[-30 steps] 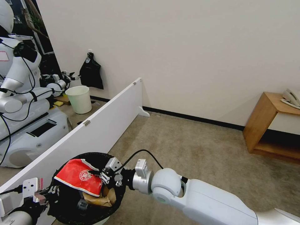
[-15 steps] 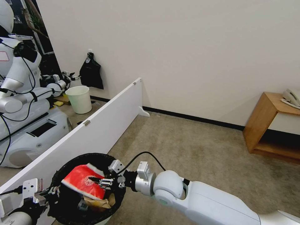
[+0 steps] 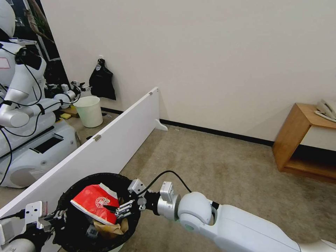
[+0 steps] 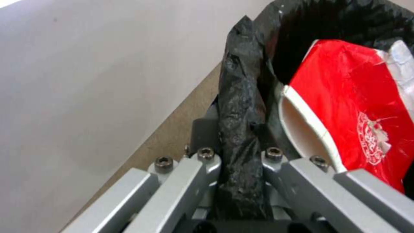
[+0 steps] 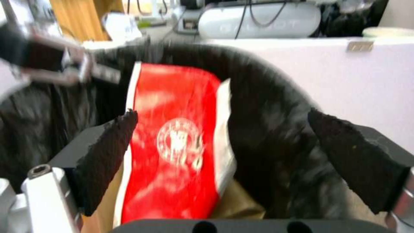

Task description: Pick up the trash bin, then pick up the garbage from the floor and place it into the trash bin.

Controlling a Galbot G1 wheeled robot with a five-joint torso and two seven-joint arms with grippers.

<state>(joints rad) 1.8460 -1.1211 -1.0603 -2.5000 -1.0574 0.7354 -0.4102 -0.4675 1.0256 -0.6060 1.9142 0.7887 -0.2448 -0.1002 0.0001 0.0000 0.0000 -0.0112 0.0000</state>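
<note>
The trash bin (image 3: 70, 190), lined with a black bag, sits low at the left of the head view. My left gripper (image 3: 57, 217) is shut on its bag-covered rim (image 4: 239, 106). A red-white packet (image 3: 92, 203) of the garbage lies tilted on top inside the bin, over a crumpled brown paper bag (image 3: 110, 227). My right gripper (image 3: 120, 210) hangs over the bin's right rim, open, its dark pads (image 5: 110, 152) apart on either side of the packet (image 5: 172, 136) without touching it. The floor (image 3: 217, 164) is beige carpet with no litter in view.
A long white partition board (image 3: 115, 140) runs along the bin's left. Behind it stand a pale bucket (image 3: 89, 110) and another white robot (image 3: 28, 133). A wooden side table (image 3: 304, 140) stands at the right wall. A black bag (image 3: 101, 82) hangs on the wall.
My right gripper let go of the red-white packet in the bin, opened and drew back slightly to the right. The packet now rests in the bin. The left gripper kept hold of the rim.
</note>
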